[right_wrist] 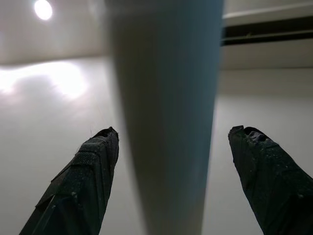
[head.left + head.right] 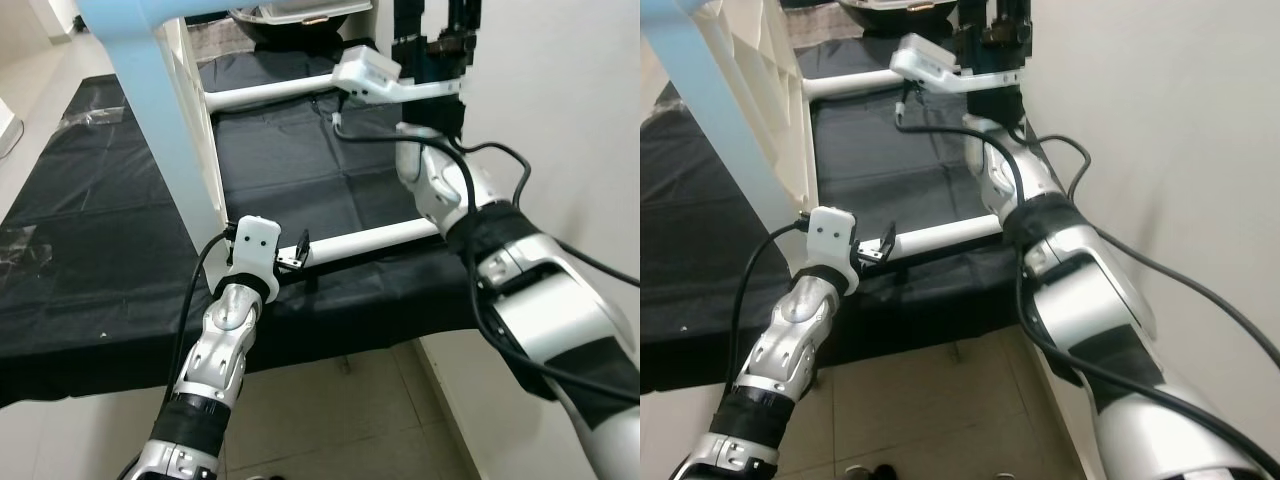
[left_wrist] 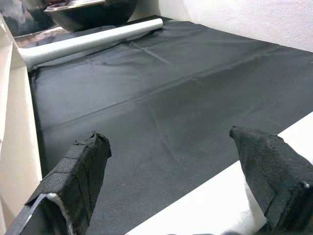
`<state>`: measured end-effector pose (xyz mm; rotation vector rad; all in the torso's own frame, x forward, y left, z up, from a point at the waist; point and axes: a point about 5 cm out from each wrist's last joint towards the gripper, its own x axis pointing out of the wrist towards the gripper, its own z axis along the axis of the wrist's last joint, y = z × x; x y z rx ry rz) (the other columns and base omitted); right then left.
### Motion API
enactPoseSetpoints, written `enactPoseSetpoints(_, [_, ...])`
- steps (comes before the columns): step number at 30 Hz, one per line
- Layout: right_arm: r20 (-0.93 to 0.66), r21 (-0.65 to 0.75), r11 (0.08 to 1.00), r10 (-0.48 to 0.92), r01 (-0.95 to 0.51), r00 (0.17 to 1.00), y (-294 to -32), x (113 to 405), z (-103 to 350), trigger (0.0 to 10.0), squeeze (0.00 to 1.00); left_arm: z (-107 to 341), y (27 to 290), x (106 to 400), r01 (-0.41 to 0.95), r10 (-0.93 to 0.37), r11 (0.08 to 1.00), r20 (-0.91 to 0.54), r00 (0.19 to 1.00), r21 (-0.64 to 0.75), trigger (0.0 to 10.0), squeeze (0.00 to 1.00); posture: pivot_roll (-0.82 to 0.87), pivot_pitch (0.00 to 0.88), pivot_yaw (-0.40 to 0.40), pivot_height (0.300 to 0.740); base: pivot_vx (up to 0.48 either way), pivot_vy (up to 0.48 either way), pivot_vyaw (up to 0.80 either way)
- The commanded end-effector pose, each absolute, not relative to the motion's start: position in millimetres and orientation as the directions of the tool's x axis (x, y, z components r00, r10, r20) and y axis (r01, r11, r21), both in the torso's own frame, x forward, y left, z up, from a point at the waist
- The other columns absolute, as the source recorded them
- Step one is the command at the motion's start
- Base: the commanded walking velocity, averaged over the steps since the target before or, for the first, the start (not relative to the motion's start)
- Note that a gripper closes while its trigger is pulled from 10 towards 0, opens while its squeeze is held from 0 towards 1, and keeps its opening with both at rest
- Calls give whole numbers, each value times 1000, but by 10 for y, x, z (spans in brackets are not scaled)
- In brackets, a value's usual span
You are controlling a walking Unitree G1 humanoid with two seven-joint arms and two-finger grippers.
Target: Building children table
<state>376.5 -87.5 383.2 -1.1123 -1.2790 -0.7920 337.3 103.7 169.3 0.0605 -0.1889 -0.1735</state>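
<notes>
The children's table lies on its side on a black cloth (image 2: 100,230), its pale blue top (image 2: 150,90) and white frame (image 2: 200,130) upright. Two white legs stick out level: a near one (image 2: 370,238) and a far one (image 2: 270,93). My left gripper (image 2: 300,250) sits at the near leg close to the frame. In the left wrist view its fingers (image 3: 78,171) stand open over the cloth, with the leg (image 3: 220,205) just under them. My right gripper (image 2: 440,45) is raised by the wall, open around a pale blue-grey bar (image 1: 166,98) without touching it.
A dark bowl (image 2: 300,15) sits beyond the far leg. A white wall (image 2: 560,100) runs close along the right side. The cloth ends at a front edge, with tiled floor (image 2: 350,410) below it.
</notes>
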Motion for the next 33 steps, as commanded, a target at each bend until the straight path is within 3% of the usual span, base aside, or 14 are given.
enactPoseSetpoints(1, [981,-170,327,140,930,131,-800,3742,3888,10000,0,1635,1153,3387,115,-126,990,169,977,77,10000,0,-45,149,17,740,0,0,0])
enactPoseSetpoints(9, [980,-180,349,142,920,138,-775,3758,3921,10000,0,1755,1205,3473,101,-117,991,203,972,86,10000,0,-45,144,12,740,0,0,0])
enactPoseSetpoints(15, [977,-189,360,159,914,140,-741,3764,3900,10000,0,1838,1390,3675,34,-52,995,200,978,89,10000,0,-58,133,20,740,0,0,0])
enactPoseSetpoints(16, [974,-203,372,170,906,149,-714,3773,3882,0,0,1877,1371,3797,71,-88,992,177,980,100,10000,0,-60,133,24,740,0,0,0])
enactPoseSetpoints(28, [970,-225,394,180,891,166,-677,3785,3860,0,0,1919,1348,3920,85,-101,990,150,983,109,10000,0,-66,139,36,740,0,0,0])
enactPoseSetpoints(33, [969,-230,395,179,889,171,-702,3795,3857,0,0,1852,1547,3942,-2,-16,991,132,991,135,10000,0,-66,143,40,740,0,0,0])
